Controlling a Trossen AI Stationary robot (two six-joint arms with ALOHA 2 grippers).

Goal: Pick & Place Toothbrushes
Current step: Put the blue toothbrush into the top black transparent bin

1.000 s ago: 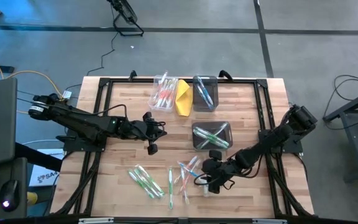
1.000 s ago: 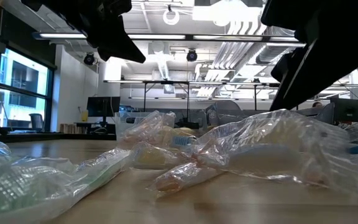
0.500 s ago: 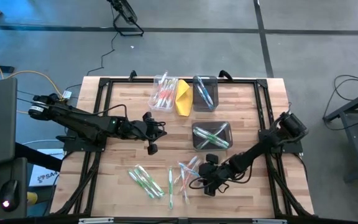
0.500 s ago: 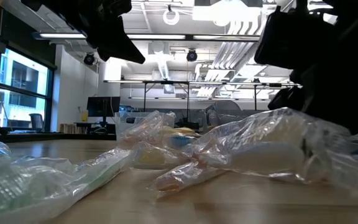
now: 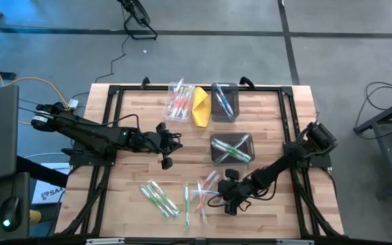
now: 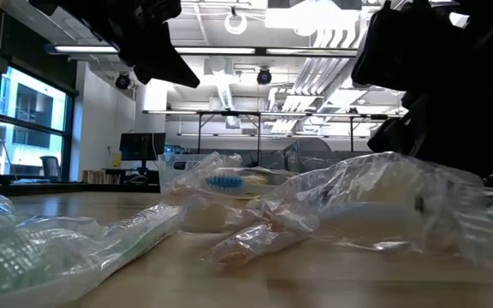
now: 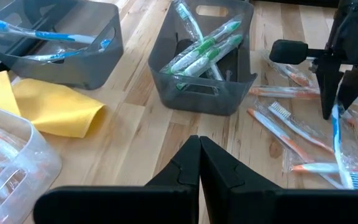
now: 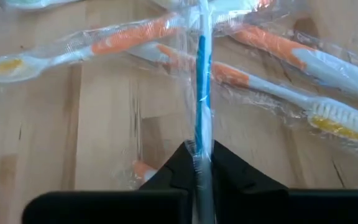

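Right gripper (image 5: 218,199) sits low at the tabletop's (image 5: 135,173) near edge, fingers (image 8: 173,168) pinched together; left gripper (image 5: 166,160) hovers mid-tabletop, fingers (image 7: 182,168) closed.

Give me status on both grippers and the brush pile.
Right gripper shut on a blue toothbrush over the loose pile. Left gripper shut, empty, mid-table. Orange toothbrushes lie underneath; nothing blocking.

Two dark, matte-black jointed arms, left arm (image 5: 94,136) and right arm (image 5: 291,160), with black cables looping along them. Each ends in two flat, tapered black fingers (image 7: 194,168).
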